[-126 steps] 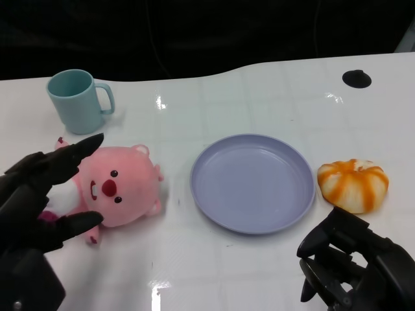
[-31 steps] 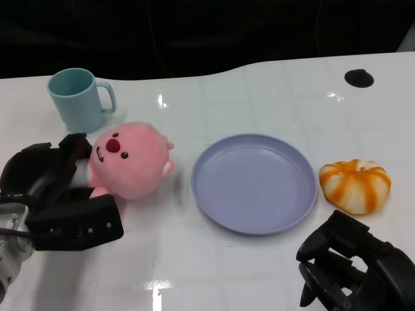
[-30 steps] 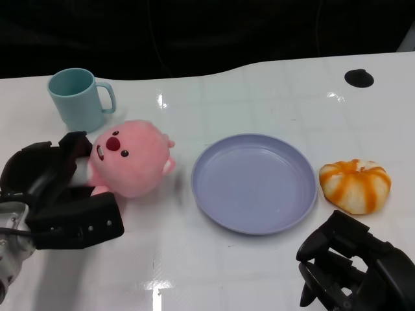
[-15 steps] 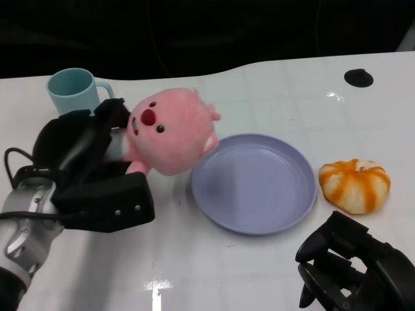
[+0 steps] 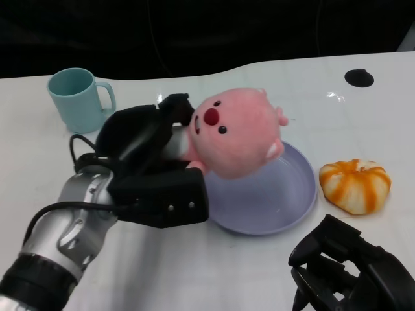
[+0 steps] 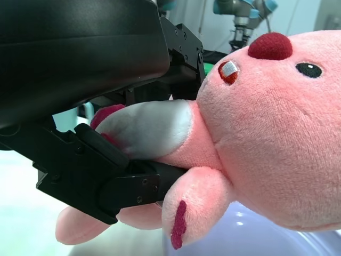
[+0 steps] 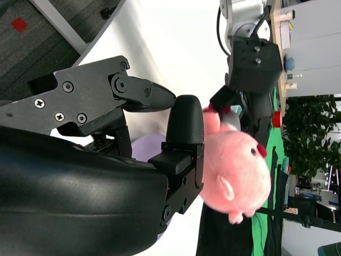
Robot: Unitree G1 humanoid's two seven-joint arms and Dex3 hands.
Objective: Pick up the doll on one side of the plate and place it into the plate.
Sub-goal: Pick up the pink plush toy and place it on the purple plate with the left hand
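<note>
The pink plush doll point(image 5: 235, 133) hangs in the air over the left part of the lilac plate point(image 5: 288, 194), tilted with its face up. My left hand point(image 5: 150, 165) grips it by the body and legs. In the left wrist view the black fingers point(image 6: 101, 176) wrap the doll point(image 6: 266, 133) just above the plate's rim point(image 6: 256, 237). My right hand point(image 5: 343, 275) rests near the table's front right, fingers curled in and holding nothing. The right wrist view shows that hand point(image 7: 96, 176) with the doll point(image 7: 240, 170) beyond it.
A teal mug point(image 5: 79, 99) stands at the back left. An orange and white pumpkin-shaped toy point(image 5: 353, 184) lies just right of the plate. A small black disc point(image 5: 358, 78) sits at the table's far right edge.
My left hand closed on the doll, lifted it off the table left of the plate and carried it right, so it now hangs over the plate. The right hand has barely moved.
</note>
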